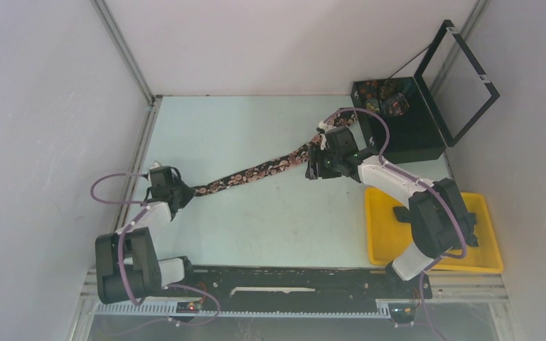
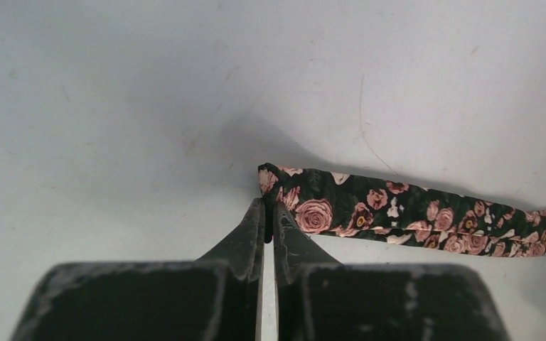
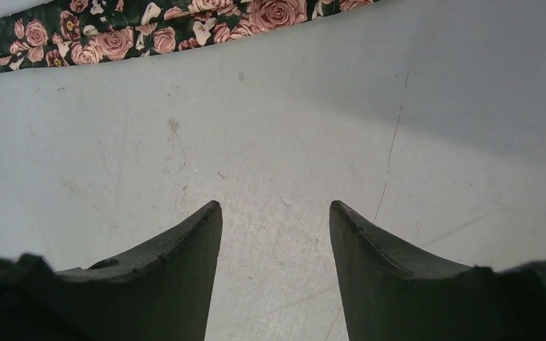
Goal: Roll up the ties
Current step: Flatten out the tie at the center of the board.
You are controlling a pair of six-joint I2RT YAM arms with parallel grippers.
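A pale, scuffed worktop (image 1: 256, 213) carries a black box (image 1: 416, 135) at its far right corner with its framed lid (image 1: 458, 82) standing open toward the right wall, a yellow tray (image 1: 380, 234) at the near right, and a black rail (image 1: 291, 280) along the near edge.

Pale green table (image 1: 270, 220), plain white walls (image 1: 35, 106), even light
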